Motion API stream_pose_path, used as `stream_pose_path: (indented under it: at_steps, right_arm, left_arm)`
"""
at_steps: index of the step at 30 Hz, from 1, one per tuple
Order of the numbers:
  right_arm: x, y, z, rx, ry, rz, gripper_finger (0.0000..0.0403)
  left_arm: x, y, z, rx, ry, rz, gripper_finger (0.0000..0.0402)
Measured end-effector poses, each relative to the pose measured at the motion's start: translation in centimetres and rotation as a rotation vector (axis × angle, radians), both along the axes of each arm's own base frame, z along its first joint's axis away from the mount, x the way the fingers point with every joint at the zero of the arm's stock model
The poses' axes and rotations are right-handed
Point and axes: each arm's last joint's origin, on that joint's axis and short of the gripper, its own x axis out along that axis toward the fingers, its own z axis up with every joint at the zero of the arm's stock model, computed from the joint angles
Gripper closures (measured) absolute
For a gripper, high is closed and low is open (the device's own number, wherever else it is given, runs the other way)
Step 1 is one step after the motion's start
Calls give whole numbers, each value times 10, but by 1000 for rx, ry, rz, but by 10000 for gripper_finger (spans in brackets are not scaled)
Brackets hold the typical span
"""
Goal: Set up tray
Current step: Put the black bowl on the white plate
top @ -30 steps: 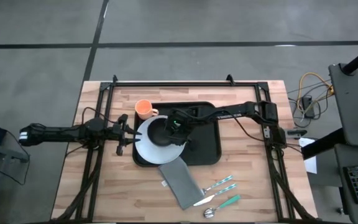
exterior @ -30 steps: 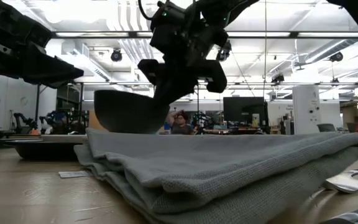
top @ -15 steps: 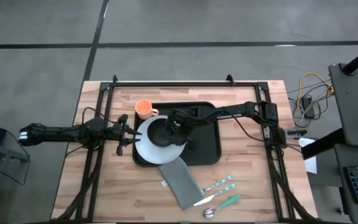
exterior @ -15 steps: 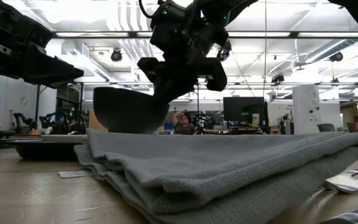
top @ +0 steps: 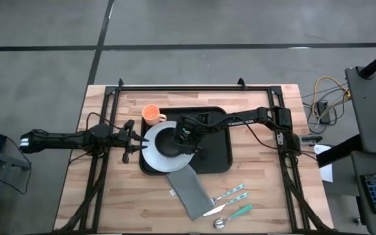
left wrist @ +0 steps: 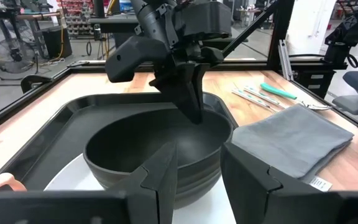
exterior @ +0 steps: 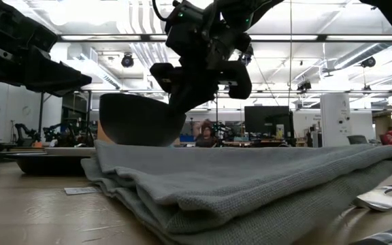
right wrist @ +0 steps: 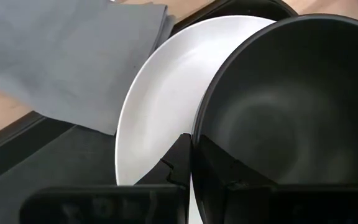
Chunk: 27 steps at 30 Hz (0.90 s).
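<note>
Tray: large, black, rounded corners, raised rim; frame centre.
On it: white plate under a dark bowl.
Right gripper: pinched on the bowl's rim.
Left gripper: parted, empty, left of the plate.

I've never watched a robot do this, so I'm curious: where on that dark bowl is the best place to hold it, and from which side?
By the rim, from above. The black bowl sits upright and open on the white plate, so its thin wall is the only part narrow enough to pinch, one finger inside, one outside. The right gripper already has its jaws across the rim this way, on the side toward its own arm.
</note>
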Motion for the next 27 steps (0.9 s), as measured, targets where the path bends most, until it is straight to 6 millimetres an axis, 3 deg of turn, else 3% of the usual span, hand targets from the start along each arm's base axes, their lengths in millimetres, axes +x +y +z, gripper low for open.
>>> stream_pose_path:
  at_steps: [27]
  right_arm:
    - [-1, 0, -9, -14, -30, -6, 394]
  left_arm:
    - [0, 0, 0, 0, 0, 0, 297]
